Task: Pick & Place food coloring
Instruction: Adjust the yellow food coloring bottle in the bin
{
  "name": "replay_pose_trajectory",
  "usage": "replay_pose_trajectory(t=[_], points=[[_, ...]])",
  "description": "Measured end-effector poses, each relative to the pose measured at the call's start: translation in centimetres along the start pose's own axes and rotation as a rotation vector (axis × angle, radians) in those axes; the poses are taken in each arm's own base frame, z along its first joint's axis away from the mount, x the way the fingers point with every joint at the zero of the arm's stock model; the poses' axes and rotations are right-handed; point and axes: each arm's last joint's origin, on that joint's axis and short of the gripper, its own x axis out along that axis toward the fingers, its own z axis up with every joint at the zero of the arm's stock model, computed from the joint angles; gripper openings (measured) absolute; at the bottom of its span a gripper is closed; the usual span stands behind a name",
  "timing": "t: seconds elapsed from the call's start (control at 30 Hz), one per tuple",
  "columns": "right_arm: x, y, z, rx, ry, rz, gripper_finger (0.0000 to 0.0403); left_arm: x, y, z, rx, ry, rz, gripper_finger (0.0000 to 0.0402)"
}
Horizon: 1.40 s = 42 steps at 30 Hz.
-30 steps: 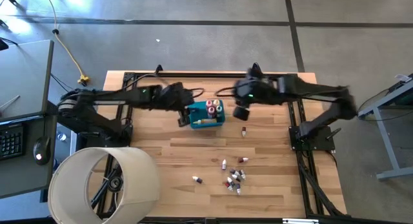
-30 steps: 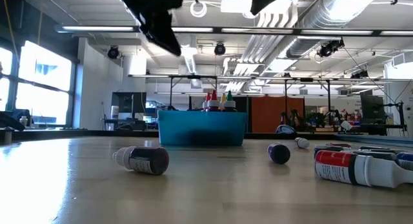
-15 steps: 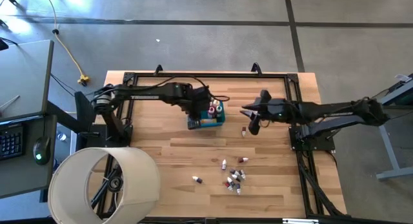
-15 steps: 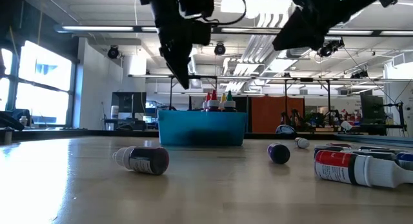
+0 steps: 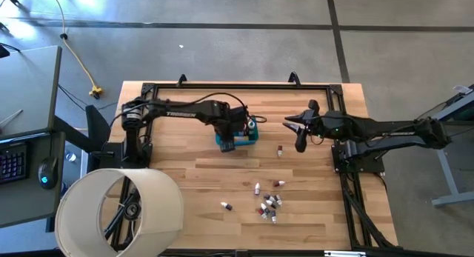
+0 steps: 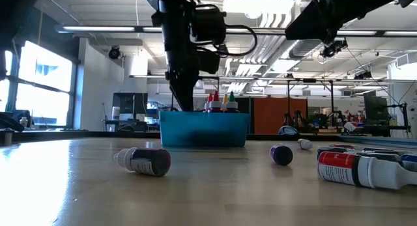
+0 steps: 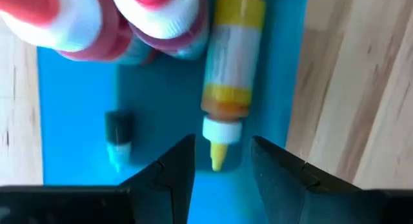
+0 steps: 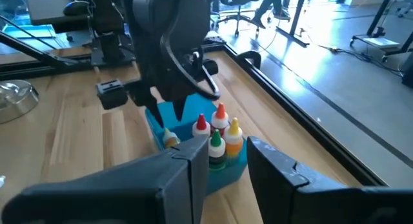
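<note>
A grey concrete floor [image 5: 222, 42], crossed by dark seams, is surrounding the light wood-plank table [image 5: 185, 183], with a yellow cable [image 5: 74, 49] trailing across it toward the table's far-left corner. A desk [image 5: 26, 138] carrying a keyboard [image 5: 11, 159] and a mouse [image 5: 47, 170] is standing at the left, beside a large pale cylindrical drum [image 5: 118, 212]. Beyond the table, strip lights [image 6: 104, 29] and exposed ducts [image 6: 326, 17] are running along the ceiling, and bright windows [image 6: 39, 89] are letting in daylight at the left.

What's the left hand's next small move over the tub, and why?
Probably straight down. The left hand hangs open over the blue tub, its fingers straddling the tip of the yellow bottle lying flat inside. Lowering would bring the fingers beside the bottle before closing. The right hand waits apart, empty.
</note>
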Motion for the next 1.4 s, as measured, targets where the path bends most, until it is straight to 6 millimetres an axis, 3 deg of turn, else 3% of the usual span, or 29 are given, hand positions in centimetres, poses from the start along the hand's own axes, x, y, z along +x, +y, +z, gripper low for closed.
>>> replay_pose_trajectory(t=[0.2, 0.33, 0.5, 0.83, 1.17, 1.4], points=[[0.0, 0.0, 0.0, 0.002, -0.001, 0.002, 0.0099, 0.0, 2.2, -0.1, -0.058, -0.002, -0.047, 0.0143], [0.0, 0.0, 0.0, 0.002, -0.002, -0.001, 0.0099, 0.0, 3.6, -0.6, -0.036, 0.016, -0.165, 0.0143], [0.0, 0.0, 0.0, 0.003, -0.001, -0.001, 0.0099, 1.0, 4.3, -0.8, -0.017, 0.044, -0.191, 0.0143], [0.0, 0.0, 0.0, 0.003, -0.002, -0.001, 0.0099, 0.8, 3.9, -0.5, 0.006, 0.022, -0.197, 0.0143], [0.0, 0.0, 0.0, 0.003, -0.001, 0.001, 0.0099, 3.0, 3.2, -0.4, 0.0, 0.071, -0.266, 0.0143], [0.0, 0.0, 0.0, 0.003, -0.001, 0.005, 0.0099, 3.2, 3.0, -0.4, 0.02, 0.075, -0.285, 0.0143]])
